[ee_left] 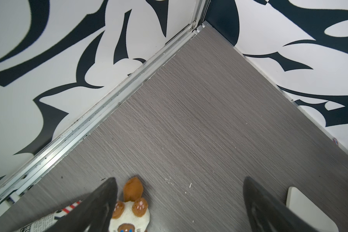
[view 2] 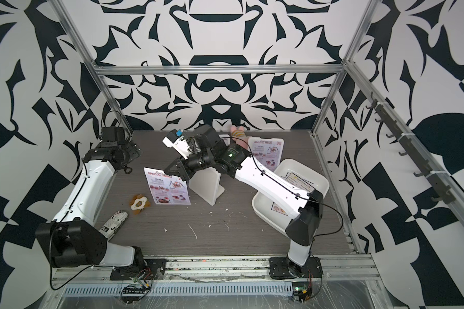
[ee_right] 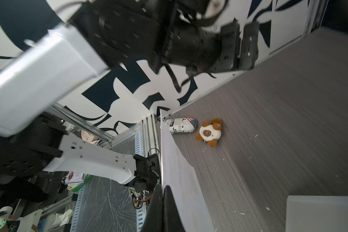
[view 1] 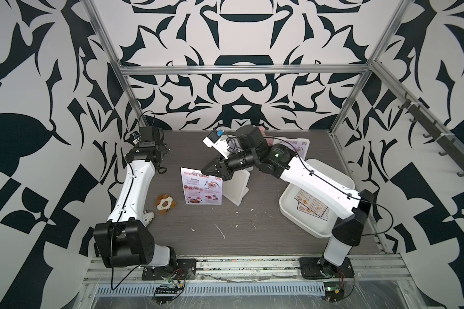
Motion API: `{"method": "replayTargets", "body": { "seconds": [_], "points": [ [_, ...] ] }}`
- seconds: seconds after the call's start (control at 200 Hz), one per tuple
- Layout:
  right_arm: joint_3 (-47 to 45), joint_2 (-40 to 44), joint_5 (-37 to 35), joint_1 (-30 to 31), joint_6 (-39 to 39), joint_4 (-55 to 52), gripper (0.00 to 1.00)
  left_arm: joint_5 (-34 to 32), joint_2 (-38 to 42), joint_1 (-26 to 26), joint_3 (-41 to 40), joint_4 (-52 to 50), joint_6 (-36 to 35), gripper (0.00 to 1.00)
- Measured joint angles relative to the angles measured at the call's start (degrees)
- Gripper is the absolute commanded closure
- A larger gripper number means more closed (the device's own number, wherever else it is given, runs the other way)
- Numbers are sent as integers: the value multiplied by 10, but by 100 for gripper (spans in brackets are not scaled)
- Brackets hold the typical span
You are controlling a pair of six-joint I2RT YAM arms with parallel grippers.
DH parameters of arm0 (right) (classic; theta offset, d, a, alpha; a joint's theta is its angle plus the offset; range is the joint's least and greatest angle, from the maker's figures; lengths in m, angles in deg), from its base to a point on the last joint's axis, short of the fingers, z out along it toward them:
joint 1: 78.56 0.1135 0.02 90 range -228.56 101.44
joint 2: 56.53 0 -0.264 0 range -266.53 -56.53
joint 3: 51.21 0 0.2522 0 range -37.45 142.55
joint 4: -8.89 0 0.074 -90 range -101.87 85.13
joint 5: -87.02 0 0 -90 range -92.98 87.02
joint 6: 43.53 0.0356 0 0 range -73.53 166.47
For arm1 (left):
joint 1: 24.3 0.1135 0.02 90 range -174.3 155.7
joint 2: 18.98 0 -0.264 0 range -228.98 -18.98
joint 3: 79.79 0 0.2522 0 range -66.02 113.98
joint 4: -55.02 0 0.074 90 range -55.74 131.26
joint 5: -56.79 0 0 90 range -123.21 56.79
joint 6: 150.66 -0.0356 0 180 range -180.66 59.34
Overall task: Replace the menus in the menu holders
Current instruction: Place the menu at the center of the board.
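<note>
My right gripper [view 1: 203, 171] [ee_right: 162, 187] is shut on the top edge of a pink "SPECIAL MENU" sheet [view 1: 201, 188] [view 2: 168, 188]. The sheet hangs upright just left of an empty white menu holder [view 1: 236, 188] [view 2: 206, 187], with its lower edge at or near the tabletop. In the right wrist view the sheet [ee_right: 177, 176] shows nearly edge-on. A second pink menu [view 2: 267, 152] stands framed at the back right. White "DIM SUM INN" menus [view 1: 311, 206] [view 2: 303, 179] lie in the tray. My left gripper [view 1: 166, 153] [ee_left: 180, 178] is open and empty at the back left.
The large white tray [view 1: 300, 216] sits at the right under my right arm. A brown-and-white plush toy [view 1: 165, 203] [ee_left: 131, 211] and a newspaper-print pouch [view 2: 114, 222] [ee_right: 181, 125] lie at the left. A striped soft item [view 2: 237, 132] rests against the back wall.
</note>
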Motion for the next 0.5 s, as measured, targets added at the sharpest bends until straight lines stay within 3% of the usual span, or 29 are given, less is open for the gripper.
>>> {"method": "replayTargets", "body": {
  "seconds": [0.275, 0.5],
  "points": [
    [-2, -169, 18, 0, -21, 51, 100, -8, 27, 0, -4, -26, 2, 1],
    [28, -268, -17, 0, -54, 63, 100, -11, 64, 0, -12, -41, 4, 1]
  ]
}}
